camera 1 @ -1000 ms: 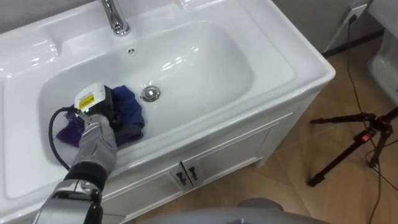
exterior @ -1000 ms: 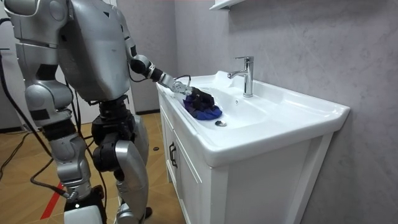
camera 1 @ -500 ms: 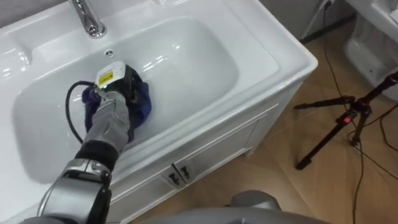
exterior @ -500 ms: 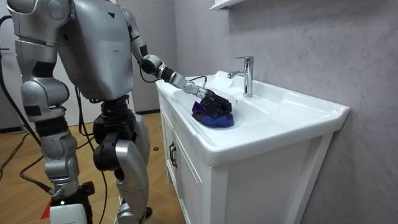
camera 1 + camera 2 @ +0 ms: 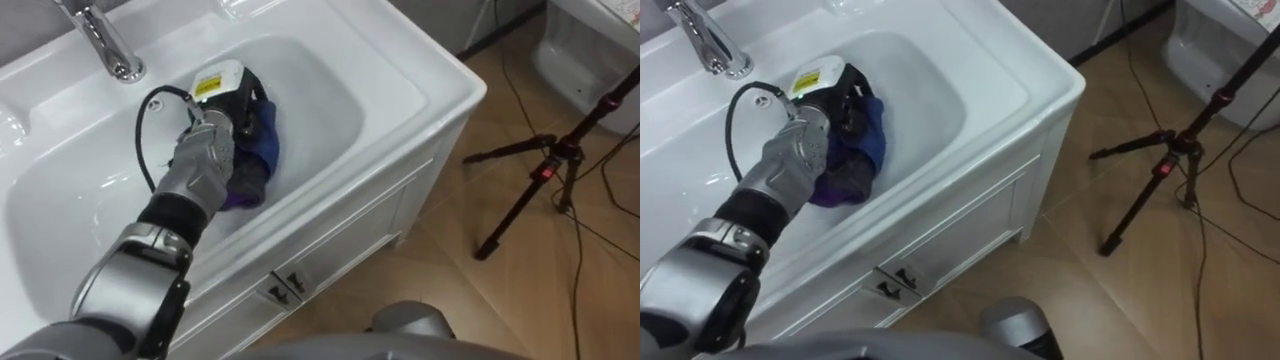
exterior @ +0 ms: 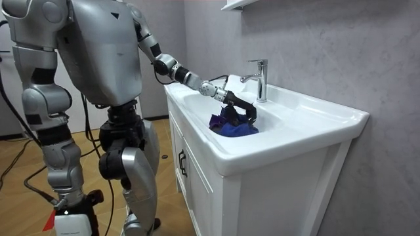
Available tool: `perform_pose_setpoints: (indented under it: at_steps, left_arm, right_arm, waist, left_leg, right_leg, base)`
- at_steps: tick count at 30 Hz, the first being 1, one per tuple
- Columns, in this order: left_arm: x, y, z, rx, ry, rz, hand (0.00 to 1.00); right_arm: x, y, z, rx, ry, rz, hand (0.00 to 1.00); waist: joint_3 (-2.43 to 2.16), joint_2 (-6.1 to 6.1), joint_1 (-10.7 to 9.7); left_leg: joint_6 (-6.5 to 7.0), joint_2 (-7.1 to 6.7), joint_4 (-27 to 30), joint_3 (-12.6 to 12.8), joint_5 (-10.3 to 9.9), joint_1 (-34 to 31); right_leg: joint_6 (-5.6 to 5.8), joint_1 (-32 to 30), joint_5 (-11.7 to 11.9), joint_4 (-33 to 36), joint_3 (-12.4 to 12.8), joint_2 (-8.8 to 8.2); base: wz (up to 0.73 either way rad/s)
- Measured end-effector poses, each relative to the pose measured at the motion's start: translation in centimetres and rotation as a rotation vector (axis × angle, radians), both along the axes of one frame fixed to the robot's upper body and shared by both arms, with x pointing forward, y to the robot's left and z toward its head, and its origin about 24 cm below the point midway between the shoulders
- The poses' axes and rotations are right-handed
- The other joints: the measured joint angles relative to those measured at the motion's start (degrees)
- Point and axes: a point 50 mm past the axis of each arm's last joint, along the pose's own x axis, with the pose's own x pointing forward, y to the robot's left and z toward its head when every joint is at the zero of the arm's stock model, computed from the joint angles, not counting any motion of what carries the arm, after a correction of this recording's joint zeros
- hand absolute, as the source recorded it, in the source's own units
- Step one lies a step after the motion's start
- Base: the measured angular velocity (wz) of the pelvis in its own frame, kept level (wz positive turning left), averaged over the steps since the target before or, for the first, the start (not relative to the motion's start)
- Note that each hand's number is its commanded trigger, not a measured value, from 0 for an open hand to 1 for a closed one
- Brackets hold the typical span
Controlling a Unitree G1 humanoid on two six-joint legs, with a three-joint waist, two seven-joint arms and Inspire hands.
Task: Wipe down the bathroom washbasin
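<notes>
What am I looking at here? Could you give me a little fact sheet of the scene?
Basin: white, set on a white cabinet
Tap: chrome, at the basin's back edge
Cloth: blue and purple, bunched inside the basin
Left hand: gripping the cloth
Floor: wood, with a black tripod standing beside the cabinet

A bathroom-like test room: white basin (image 5: 400, 95) on a cabinet (image 5: 345, 240), tap (image 5: 105, 45), tripod (image 5: 545, 170) alongside.
</notes>
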Motion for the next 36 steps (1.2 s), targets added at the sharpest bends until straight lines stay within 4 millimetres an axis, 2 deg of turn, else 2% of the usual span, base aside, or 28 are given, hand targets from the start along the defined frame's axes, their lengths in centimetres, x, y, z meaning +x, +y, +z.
perform_pose_setpoints:
  at_steps: [5,8,11,12,15,20,22,23,24,25,26,28,31,35,36]
  left_arm:
    - [0.4,-1.4,1.3,0.002,-0.042,-0.069,1.0]
    - [0.2,-1.9,1.0,0.014,-0.013,-0.096,1.0]
    - [0.1,-1.8,0.6,0.038,0.029,-0.108,1.0]
    - [0.0,-1.7,0.4,0.049,0.046,-0.107,1.0]
    - [-0.3,-1.4,0.0,0.052,0.08,-0.101,1.0]
    - [-1.7,1.2,-2.5,0.062,0.165,0.0,1.0]
    - [-3.4,3.2,-4.5,0.059,0.213,0.08,1.0]
    - [-3.8,3.6,-4.8,0.052,0.215,0.101,1.0]
    - [-4.4,4.3,-5.2,0.044,0.215,0.131,1.0]
    - [-5.1,4.9,-5.7,0.051,0.227,0.156,1.0]
    - [-5.4,5.2,-6.0,0.053,0.231,0.168,1.0]
    - [-6.5,6.1,-6.7,0.044,0.243,0.214,1.0]
    - [-7.7,6.9,-7.3,0.061,0.252,0.229,1.0]
    - [-8.4,7.8,-7.6,0.097,0.244,0.238,1.0]
    - [-8.5,7.8,-7.6,0.114,0.244,0.23,1.0]
  right_arm:
    - [-0.4,-0.4,0.1,-0.007,0.023,0.024,0.0]
    - [-0.6,-0.5,0.1,0.002,0.037,0.031,0.0]
    - [-0.4,-0.5,0.1,0.014,0.04,0.03,0.0]
    - [-0.5,-0.5,0.1,0.014,0.045,0.027,0.0]
    - [-0.7,-0.6,0.1,0.012,0.05,0.022,0.0]
    - [-0.4,-0.6,0.1,-0.003,0.03,0.02,0.0]
    - [-0.3,-0.6,0.2,-0.011,0.018,0.016,0.0]
    - [-0.4,-0.5,0.2,-0.013,0.018,0.016,0.0]
    - [-1.0,-0.5,0.2,-0.014,0.027,0.003,0.0]
    - [-1.5,-0.6,0.2,-0.024,0.031,-0.019,0.0]
    - [-1.6,-0.7,0.3,-0.031,0.03,-0.02,0.0]
    - [-1.7,-1.1,0.4,-0.055,0.012,-0.052,0.0]
    - [-1.5,-1.2,0.4,-0.057,0.004,-0.062,0.0]
    - [-1.5,-1.6,0.5,-0.067,-0.006,-0.085,0.0]
    - [-1.2,-1.7,0.6,-0.069,-0.019,-0.093,0.0]
  waist:
    - [-0.1,0.15,-0.34]
    - [0.18,-0.28,-0.21]
    - [0.09,-0.16,-0.09]
    - [-0.09,0.13,0.09]
    - [-0.12,0.03,1.39]
    - [-0.14,-0.11,1.81]
    - [-0.27,-0.43,3.15]
    - [-0.55,-0.64,3.25]
    - [-1.16,-0.95,3.56]
    - [-1.39,-1.34,4.2]
    - [-1.42,-1.42,4.67]
    - [-1.98,-1.52,5.94]
    - [-1.94,-1.37,7.61]
    - [-1.83,-1.06,8.55]
    - [-1.83,-0.98,9.36]
  left_leg:
    - [0.01,0.0,0.0,0.01,0.01,-0.13]
    - [0.0,0.04,-0.03,0.7,0.01,0.37]
    - [0.0,0.06,-0.04,1.35,0.01,0.49]
    - [0.0,0.06,-0.04,1.34,0.01,0.49]
    - [0.01,0.08,-0.05,1.34,0.01,0.64]
    - [0.0,0.26,-0.28,1.27,0.01,1.3]
    - [-0.02,0.5,-0.76,1.26,-0.01,2.02]
    - [-0.02,0.55,-0.68,1.24,-0.01,1.97]
    - [-0.02,0.66,-0.65,1.16,0.0,1.94]
    - [-0.02,0.73,-0.66,1.14,-0.01,2.31]
    - [-0.02,0.74,-0.62,1.14,-0.01,2.55]
    - [-0.1,0.75,-0.56,1.18,-0.07,2.63]
    - [-0.12,0.75,-0.59,1.19,-0.09,2.83]
    - [-0.12,0.78,-0.59,0.93,-0.09,2.67]
    - [-0.12,0.83,-0.58,0.62,-0.1,2.59]
  right_leg:
    - [0.11,-0.03,0.16,0.03,-0.08,-0.03]
    - [0.1,0.51,0.16,-0.11,0.14,0.0]
    - [0.16,0.56,0.3,-0.82,0.15,0.02]
    - [0.17,0.47,0.36,-0.88,0.15,0.36]
    - [0.12,0.53,0.4,-0.87,0.33,0.42]
    - [-0.07,0.81,0.48,-0.18,0.36,0.57]
    - [-0.24,1.36,0.39,-0.32,1.12,0.86]
    - [-0.27,1.49,0.39,-0.53,1.05,0.88]
    - [-0.36,1.75,0.42,-0.91,0.97,0.92]
    - [-0.39,2.16,0.4,-0.9,1.1,1.13]
    - [-0.4,2.33,0.41,-0.93,1.29,1.4]
    - [-0.42,2.33,0.41,-1.08,1.21,1.31]
    - [-0.42,2.44,0.41,-0.89,1.31,1.39]
    - [-0.35,2.33,0.36,-0.75,1.3,1.38]
    - [-0.35,2.24,0.36,-0.76,1.27,1.34]
  base:
    - [0.0]
    - [-0.07]
    - [-0.02]
    - [0.0]
    - [-0.05]
    - [-0.08]
    - [-0.16]
    - [0.06]
    - [0.16]
    - [0.09]
    - [-0.08]
    - [-0.04]
    - [0.01]
    - [0.06]
    - [0.06]
